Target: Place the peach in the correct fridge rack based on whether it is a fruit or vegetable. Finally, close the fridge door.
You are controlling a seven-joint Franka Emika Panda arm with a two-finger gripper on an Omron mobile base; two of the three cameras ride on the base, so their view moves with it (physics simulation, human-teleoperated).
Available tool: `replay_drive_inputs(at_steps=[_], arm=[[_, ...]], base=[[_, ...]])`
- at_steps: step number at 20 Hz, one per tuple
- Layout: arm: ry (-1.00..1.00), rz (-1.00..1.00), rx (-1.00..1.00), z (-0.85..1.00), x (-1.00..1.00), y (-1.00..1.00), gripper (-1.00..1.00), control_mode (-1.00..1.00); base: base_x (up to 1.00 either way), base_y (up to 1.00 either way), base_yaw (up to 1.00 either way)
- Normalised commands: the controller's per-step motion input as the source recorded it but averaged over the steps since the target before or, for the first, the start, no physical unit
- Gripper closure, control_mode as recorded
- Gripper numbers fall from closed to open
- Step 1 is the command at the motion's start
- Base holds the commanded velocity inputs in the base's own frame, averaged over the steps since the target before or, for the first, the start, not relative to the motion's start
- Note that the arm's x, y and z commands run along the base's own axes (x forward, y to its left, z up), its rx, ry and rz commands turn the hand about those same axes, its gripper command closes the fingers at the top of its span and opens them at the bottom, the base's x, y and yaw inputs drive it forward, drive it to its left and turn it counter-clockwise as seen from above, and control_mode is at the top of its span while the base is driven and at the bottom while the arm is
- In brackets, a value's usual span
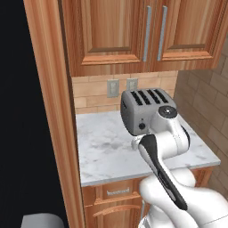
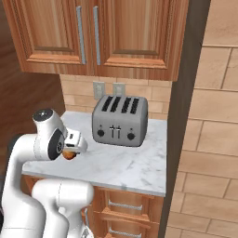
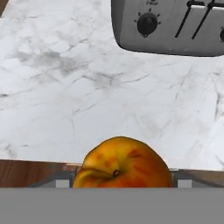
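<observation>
In the left base view the arm (image 1: 171, 147) is rising from the lower right and bending over a marble table (image 1: 102, 151). A silver toaster (image 1: 144, 109) is standing at the back of the table, partly hidden by the arm. Two outlets (image 1: 121, 87) are sitting on the tiled wall behind it, and wooden cabinets (image 1: 133, 31) with two grey handles are hanging above. A tall wooden panel (image 1: 51, 111) is running down the left side, with darkness beyond it. Drawers (image 1: 116, 192) are showing under the table's front edge.

In the right base view the arm is coming up from the lower left, its hand reaching over the near left part of the table. The jaws (image 2: 70, 152) are hanging just above the table's front edge, and the peach (image 2: 69, 155) is showing as an orange spot tucked under them. The toaster is standing well apart from it, farther back and to the right.

In the hand view the peach (image 3: 122, 164) is sitting low in the middle, orange with red streaks, its stem dimple facing the camera. The jaws are holding it between them, closed partway on its sides, above the table's wooden edge. The toaster's knob and levers are showing at the top right.
</observation>
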Motion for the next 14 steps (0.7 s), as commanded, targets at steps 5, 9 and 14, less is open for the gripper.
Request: replay_drive_inputs(at_steps=[5,9,14], arm=[[0.00,0.00,0.00,0.00,0.00,0.00,1.00,1.00],[0.00,0.00,0.00,0.00,0.00,0.00,1.00,1.00],[0.00,0.00,0.00,0.00,0.00,0.00,1.00,1.00]], base=[[-1.00,-0.10,0.00],[-1.00,0.00,0.00],[-1.00,0.00,0.00]])
